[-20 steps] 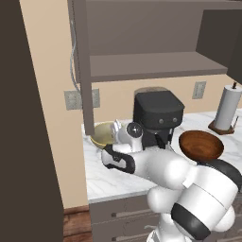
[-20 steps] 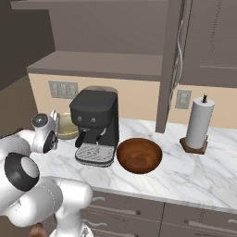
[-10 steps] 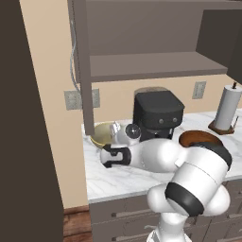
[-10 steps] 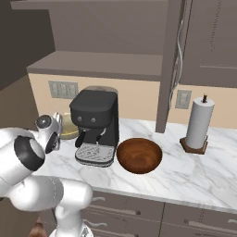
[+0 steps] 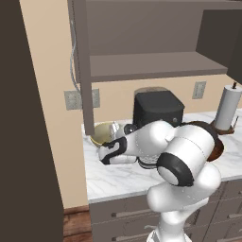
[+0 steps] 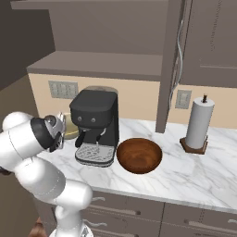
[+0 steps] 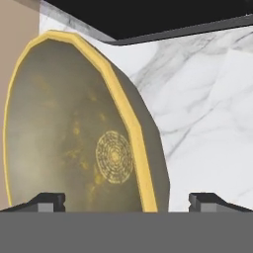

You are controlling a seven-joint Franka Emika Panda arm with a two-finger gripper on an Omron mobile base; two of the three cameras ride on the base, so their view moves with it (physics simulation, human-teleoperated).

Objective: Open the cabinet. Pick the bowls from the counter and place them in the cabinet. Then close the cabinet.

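Note:
The cabinet (image 5: pixel 146 66) stands open, its shelf (image 6: pixel 102 62) bare and one door (image 6: pixel 173 69) edge-on by the paper towels. The pale olive-yellow bowl (image 5: pixel 101 133) sits at the counter's (image 5: pixel 113 177) back left corner; it is also in the right base view (image 6: pixel 70 131) and large in the hand view (image 7: pixel 74 138). My gripper (image 7: pixel 126 202) is open right at this bowl, whose near rim lies between the fingertips (image 7: pixel 47 201). From the base the gripper (image 5: pixel 115 133) (image 6: pixel 61 121) is at the bowl's right side. The reddish-brown bowl (image 6: pixel 139 155) rests mid-counter, mostly behind my arm (image 5: pixel 218 147).
A black coffee machine (image 6: pixel 95 125) (image 5: pixel 158 108) stands just right of the olive bowl. A paper-towel roll (image 6: pixel 199 122) (image 5: pixel 228 106) stands at the right. A tall dark panel (image 5: pixel 28 123) bounds the left side. Grey drawers (image 6: pixel 139 217) lie below the counter.
My arm has risen higher over the counter and the hand has edged closer to the olive bowl. The jaws stay open; neither bowl has moved.

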